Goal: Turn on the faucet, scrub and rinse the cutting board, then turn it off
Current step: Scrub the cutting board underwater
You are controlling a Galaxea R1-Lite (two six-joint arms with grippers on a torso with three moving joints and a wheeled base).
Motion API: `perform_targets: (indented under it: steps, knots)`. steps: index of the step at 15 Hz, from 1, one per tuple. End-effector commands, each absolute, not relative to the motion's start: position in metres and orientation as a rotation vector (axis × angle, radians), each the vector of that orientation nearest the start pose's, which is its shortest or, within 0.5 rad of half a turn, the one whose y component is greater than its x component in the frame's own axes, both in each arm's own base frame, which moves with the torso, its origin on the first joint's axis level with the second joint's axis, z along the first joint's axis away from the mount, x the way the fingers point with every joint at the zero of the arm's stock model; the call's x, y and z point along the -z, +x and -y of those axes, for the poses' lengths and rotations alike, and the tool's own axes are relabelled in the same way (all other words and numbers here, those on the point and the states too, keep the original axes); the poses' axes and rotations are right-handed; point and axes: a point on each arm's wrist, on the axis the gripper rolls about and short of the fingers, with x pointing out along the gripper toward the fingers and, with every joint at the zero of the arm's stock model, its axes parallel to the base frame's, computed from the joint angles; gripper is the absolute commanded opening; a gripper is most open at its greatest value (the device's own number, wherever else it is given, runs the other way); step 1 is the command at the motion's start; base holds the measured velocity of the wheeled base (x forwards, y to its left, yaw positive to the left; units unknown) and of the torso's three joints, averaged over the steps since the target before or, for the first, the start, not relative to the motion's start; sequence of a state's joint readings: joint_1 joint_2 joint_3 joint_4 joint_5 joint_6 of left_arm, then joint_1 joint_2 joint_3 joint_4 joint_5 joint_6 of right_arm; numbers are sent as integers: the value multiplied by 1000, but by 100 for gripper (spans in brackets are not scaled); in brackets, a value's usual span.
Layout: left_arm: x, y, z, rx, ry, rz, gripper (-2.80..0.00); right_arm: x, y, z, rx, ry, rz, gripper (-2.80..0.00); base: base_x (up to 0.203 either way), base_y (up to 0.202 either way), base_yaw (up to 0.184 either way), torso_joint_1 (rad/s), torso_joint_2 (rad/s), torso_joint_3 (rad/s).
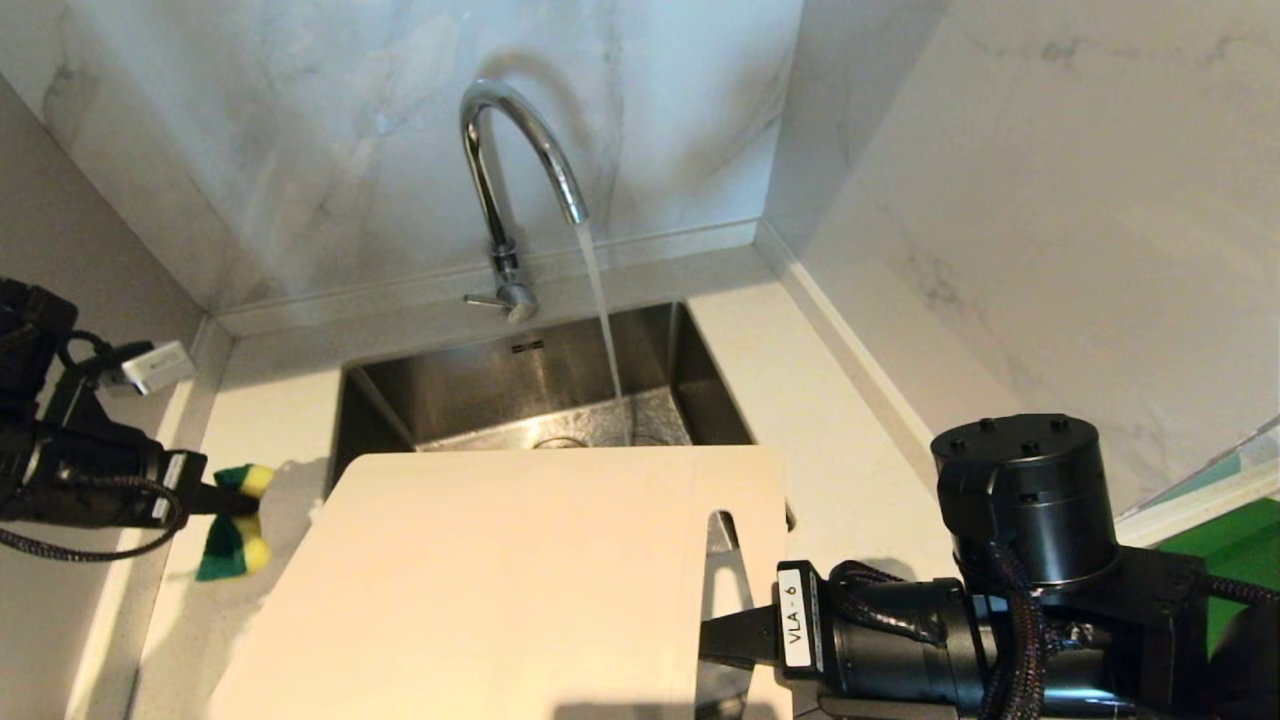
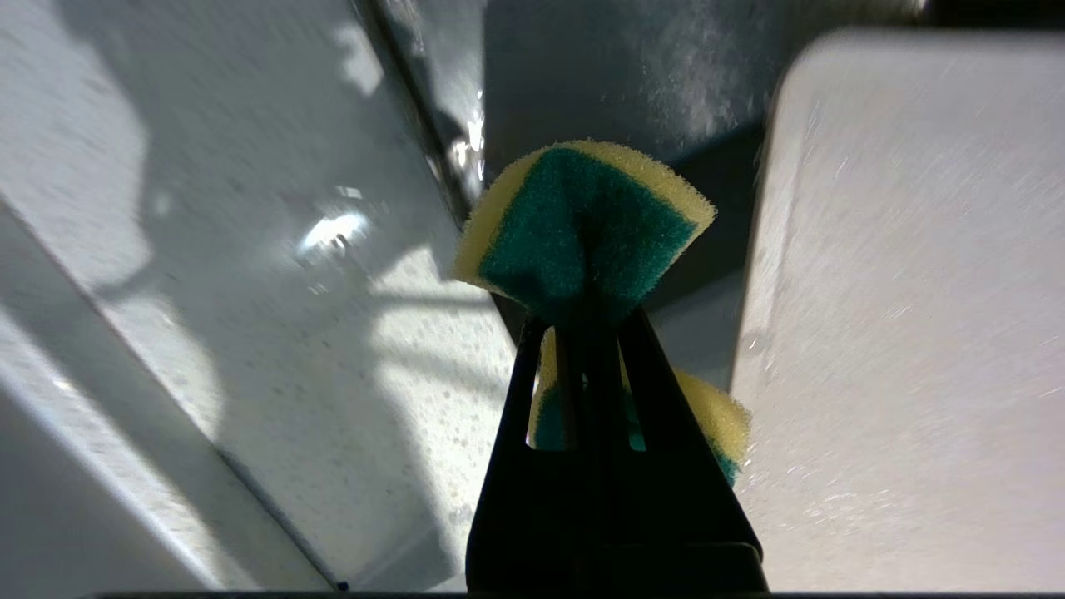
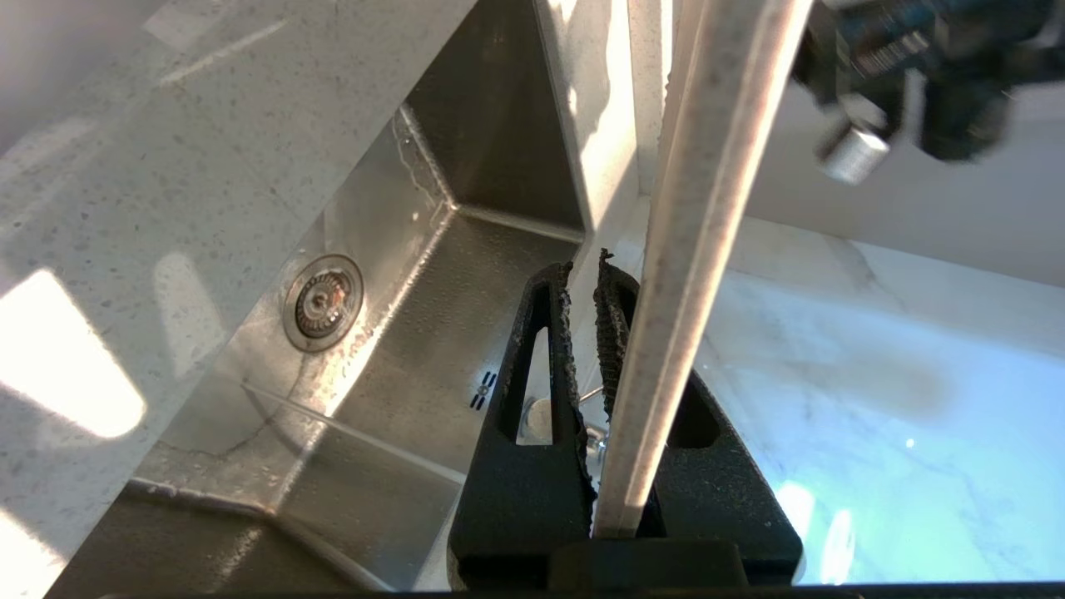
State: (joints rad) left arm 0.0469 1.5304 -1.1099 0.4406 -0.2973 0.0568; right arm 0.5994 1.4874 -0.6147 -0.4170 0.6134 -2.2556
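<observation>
Water pours from the arched chrome faucet [image 1: 497, 170] into the steel sink [image 1: 480, 395]. The cream cutting board [image 1: 480, 580] hangs tilted over the sink's near edge, its handle slot to the right. My right gripper [image 1: 722, 635] is shut on the board beside that slot; in the right wrist view the board's edge [image 3: 707, 208] runs between the right gripper's [image 3: 585, 279] fingers. My left gripper [image 1: 215, 497] hovers over the left counter, just left of the board, shut on a green-and-yellow sponge [image 1: 238, 545]. The squeezed sponge [image 2: 582, 225] fans out past the left gripper [image 2: 586, 320], beside the board [image 2: 899, 291].
Marble walls close in the back and right of the corner. Pale counter [image 1: 830, 400] flanks the sink on both sides. A dark green mat [image 1: 1240, 550] lies at the far right. The drain [image 3: 322, 301] sits in the sink floor.
</observation>
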Motion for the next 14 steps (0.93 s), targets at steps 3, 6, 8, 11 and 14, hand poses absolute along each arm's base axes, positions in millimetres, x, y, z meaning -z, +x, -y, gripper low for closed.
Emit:
perform_targets:
  steps: [3, 6, 8, 11, 14]
  knots:
    - [-284, 232, -8, 267, -170, -720, -280, -169, 183, -141, -1150, -1877, 1054, -280, 0, 0, 0, 0, 0, 0]
    - [-298, 202, 40, 456, -174, -786, -280, -168, 185, -142, -1155, -1876, 1048, -280, 0, 0, 0, 0, 0, 0]
    - [-299, 178, 79, 616, -169, -863, -280, -168, 186, -143, -1156, -1876, 1048, -280, 0, 0, 0, 0, 0, 0]
    - [-296, 149, 127, 784, -150, -990, -280, -169, 186, -143, -1134, -1865, 1049, -280, 0, 0, 0, 0, 0, 0]
    - [-278, 144, 168, 788, -90, -1114, -280, -169, 186, -143, -1108, -1845, 1039, -280, 0, 0, 0, 0, 0, 0]
